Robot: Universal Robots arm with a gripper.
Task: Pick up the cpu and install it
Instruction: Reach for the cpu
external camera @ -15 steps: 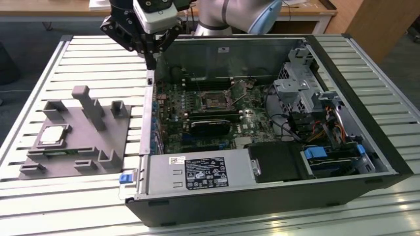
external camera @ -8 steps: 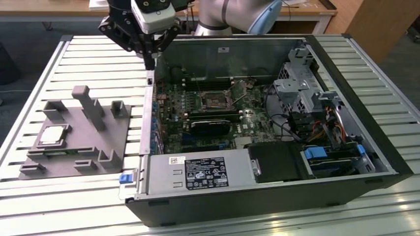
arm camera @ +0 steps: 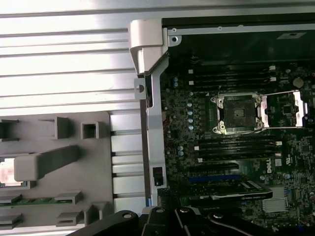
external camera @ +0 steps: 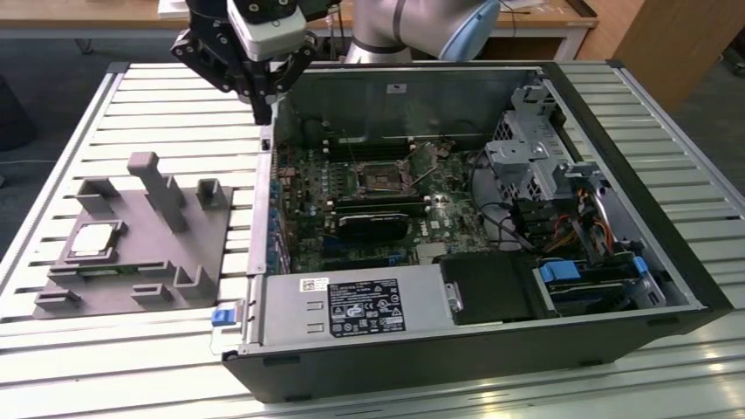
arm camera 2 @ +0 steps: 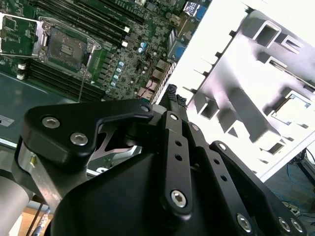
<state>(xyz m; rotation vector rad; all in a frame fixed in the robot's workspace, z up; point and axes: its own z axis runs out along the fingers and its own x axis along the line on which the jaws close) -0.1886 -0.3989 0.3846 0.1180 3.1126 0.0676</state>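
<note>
The gripper (external camera: 263, 112) is hanging over the side wall of the open computer case (external camera: 466, 358) on the exterior view's left. Its fingers are drawn together to a point and gripping nothing, and the second wrist view is showing the fingertips (arm camera 2: 171, 92) meeting. The cpu (external camera: 93, 241) is lying flat in a pocket of the grey fixture (external camera: 215, 231), well apart from the gripper. The first wrist view is looking straight down on the motherboard socket (arm camera: 238, 113), whose frame is standing swung open.
</note>
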